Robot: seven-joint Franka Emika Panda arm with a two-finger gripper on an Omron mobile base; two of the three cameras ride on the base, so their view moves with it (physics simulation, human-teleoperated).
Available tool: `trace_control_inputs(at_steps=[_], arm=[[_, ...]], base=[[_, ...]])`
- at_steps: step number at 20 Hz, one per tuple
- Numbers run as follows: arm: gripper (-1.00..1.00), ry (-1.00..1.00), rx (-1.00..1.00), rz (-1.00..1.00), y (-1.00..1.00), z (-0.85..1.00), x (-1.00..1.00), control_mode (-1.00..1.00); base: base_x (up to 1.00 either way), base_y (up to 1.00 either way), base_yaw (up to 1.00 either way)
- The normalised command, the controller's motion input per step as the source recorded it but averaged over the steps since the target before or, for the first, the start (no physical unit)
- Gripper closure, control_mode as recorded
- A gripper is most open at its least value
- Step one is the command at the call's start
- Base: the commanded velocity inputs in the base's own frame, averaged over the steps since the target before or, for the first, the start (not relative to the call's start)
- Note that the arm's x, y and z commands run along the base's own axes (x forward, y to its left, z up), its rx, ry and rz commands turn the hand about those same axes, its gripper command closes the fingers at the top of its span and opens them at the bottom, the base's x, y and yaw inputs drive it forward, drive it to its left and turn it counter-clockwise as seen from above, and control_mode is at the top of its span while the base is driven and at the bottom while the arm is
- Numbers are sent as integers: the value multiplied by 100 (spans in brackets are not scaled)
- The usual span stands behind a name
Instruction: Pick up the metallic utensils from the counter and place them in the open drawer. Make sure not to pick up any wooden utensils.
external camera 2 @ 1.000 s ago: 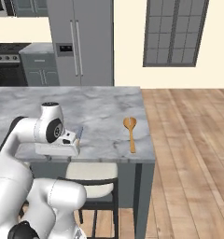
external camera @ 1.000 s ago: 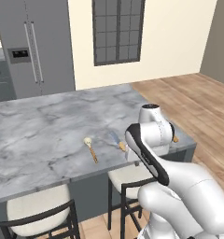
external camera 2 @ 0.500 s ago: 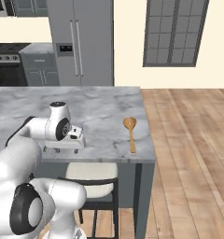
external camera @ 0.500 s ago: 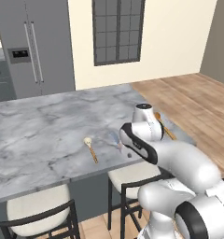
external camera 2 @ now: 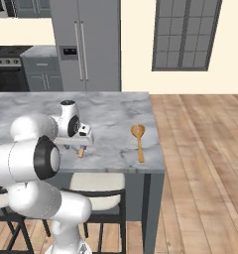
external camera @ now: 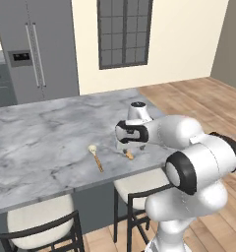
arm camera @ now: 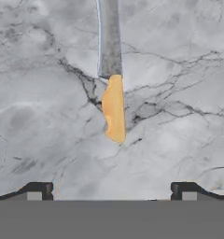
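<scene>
A knife with a grey-blue blade [arm camera: 109, 37] and short orange handle [arm camera: 114, 109] lies flat on the marble counter [external camera: 41, 142]. My gripper [arm camera: 113, 191] hangs straight above it, open, its two dark fingertips [arm camera: 37, 190] on either side of the handle end and well apart from it. From the base cameras the gripper [external camera: 126, 147] [external camera 2: 80, 147] hovers just over the orange handle [external camera: 129, 155] [external camera 2: 81, 154] near the counter's front edge. A cream-headed spoon with a wooden handle [external camera: 95, 156] lies to the left, a large wooden spoon [external camera 2: 139, 141] to the right. The open drawer is out of view.
Two stools [external camera: 36, 221] [external camera: 139, 182] stand below the counter's front edge. The counter [external camera 2: 116, 114] ends just right of the large wooden spoon, with wooden floor [external camera 2: 200, 149] beyond. A grey fridge [external camera: 36, 49] stands at the back wall.
The hand has moved forward until it hangs over the knife's orange handle. The jaws stayed open and the utensils have not moved.
</scene>
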Motion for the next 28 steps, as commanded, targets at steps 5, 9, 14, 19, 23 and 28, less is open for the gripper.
trace_control_inputs(at_steps=[5,9,14,19,23,28], arm=[[-100,0,-3,0,-4,-22,99,-100],[-100,-2,0,0,9,-67,55,-100],[-100,0,0,0,0,-36,-43,-100],[-100,0,0,-6,0,-1,-67,-100],[-100,0,0,-5,0,-2,4,-100],[-100,0,0,0,1,-5,66,-100]], base=[[0,0,0],[0,0,0],[0,0,0],[0,0,0],[0,0,0],[0,0,0]])
